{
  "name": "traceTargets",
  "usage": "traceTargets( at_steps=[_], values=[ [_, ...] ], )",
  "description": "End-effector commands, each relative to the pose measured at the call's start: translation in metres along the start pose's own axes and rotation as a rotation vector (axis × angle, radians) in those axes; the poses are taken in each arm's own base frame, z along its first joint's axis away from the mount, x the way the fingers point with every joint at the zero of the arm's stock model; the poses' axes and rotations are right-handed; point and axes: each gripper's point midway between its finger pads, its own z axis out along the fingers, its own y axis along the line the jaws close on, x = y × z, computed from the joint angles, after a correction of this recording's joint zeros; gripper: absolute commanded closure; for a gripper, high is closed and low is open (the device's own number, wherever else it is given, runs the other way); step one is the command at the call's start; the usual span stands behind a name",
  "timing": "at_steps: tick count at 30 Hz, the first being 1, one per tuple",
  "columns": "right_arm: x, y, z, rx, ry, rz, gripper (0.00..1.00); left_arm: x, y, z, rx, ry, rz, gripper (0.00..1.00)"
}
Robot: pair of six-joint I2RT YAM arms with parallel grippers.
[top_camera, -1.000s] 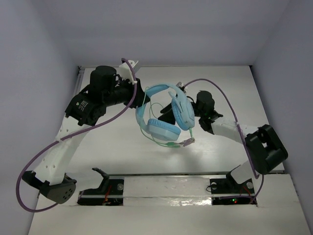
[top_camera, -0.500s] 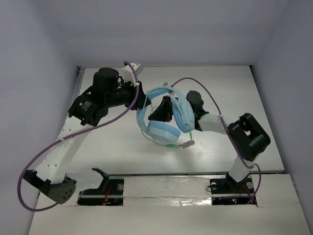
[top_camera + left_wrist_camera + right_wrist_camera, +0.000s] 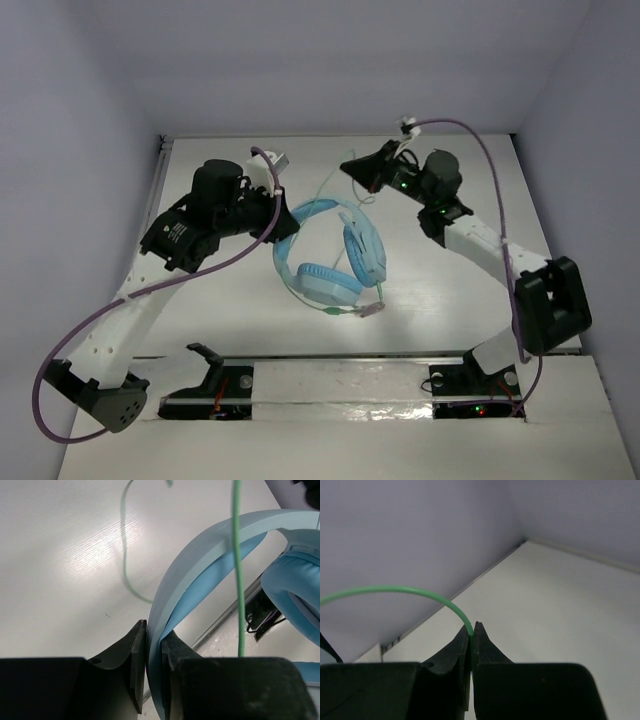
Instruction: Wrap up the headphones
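Observation:
The light blue headphones [image 3: 330,250] hang mid-table, the padded earcups [image 3: 322,283] facing each other. My left gripper [image 3: 282,215] is shut on the curved headband [image 3: 200,565], which runs between its jaws in the left wrist view. The thin pale green cable [image 3: 237,565] crosses in front of the headband, and another length of it [image 3: 126,555] lies on the table. My right gripper [image 3: 350,166] is at the back of the table, above the headphones, shut on the green cable [image 3: 420,592], which arcs away to the left from its tips.
Purple robot cables [image 3: 150,290] loop over both arms [image 3: 480,150]. White walls [image 3: 410,540] enclose the table on three sides. A metal rail [image 3: 330,362] with black clamps runs along the near edge. The cable's plug end [image 3: 368,308] dangles below the earcups.
My right gripper closed on the green cable near the earcups and drew it up and back toward the far wall. The left gripper kept holding the headband, shifting slightly.

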Motion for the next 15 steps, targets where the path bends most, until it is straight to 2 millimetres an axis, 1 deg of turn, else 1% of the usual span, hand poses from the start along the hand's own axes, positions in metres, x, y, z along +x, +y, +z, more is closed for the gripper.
traceTargets(
  at_steps=[1, 2, 4, 5, 7, 9, 10, 12, 13, 15],
  values=[
    [-0.067, 0.003, -0.014, 0.095, -0.137, -0.119, 1.00, -0.019, -0.014, -0.012, 0.049, -0.102, 0.014, 1.00],
    [-0.077, 0.007, -0.019, 0.116, -0.147, -0.147, 1.00, -0.017, -0.013, -0.010, 0.049, -0.097, 0.014, 1.00],
    [-0.086, 0.006, -0.025, 0.142, -0.158, -0.167, 1.00, -0.018, -0.010, -0.010, 0.031, -0.105, 0.012, 1.00],
    [-0.089, 0.010, -0.029, 0.145, -0.160, -0.179, 1.00, -0.019, -0.009, -0.010, 0.023, -0.112, 0.014, 1.00],
    [-0.087, 0.010, -0.033, 0.156, -0.160, -0.181, 1.00, -0.023, -0.012, -0.014, 0.034, -0.130, 0.022, 1.00],
    [-0.078, 0.006, -0.038, 0.175, -0.153, -0.175, 1.00, -0.027, -0.015, -0.017, 0.041, -0.149, 0.020, 1.00],
    [-0.075, 0.006, -0.041, 0.178, -0.153, -0.173, 1.00, -0.029, -0.012, -0.019, 0.024, -0.159, 0.020, 1.00],
    [-0.072, 0.010, -0.046, 0.168, -0.165, -0.169, 1.00, -0.032, -0.011, -0.021, 0.010, -0.172, 0.021, 1.00],
    [-0.059, 0.005, -0.050, 0.180, -0.149, -0.152, 1.00, -0.033, -0.012, -0.022, 0.015, -0.175, 0.026, 1.00],
    [-0.053, 0.003, -0.057, 0.199, -0.159, -0.143, 1.00, -0.037, -0.016, -0.025, 0.032, -0.191, 0.028, 1.00]
  ],
)
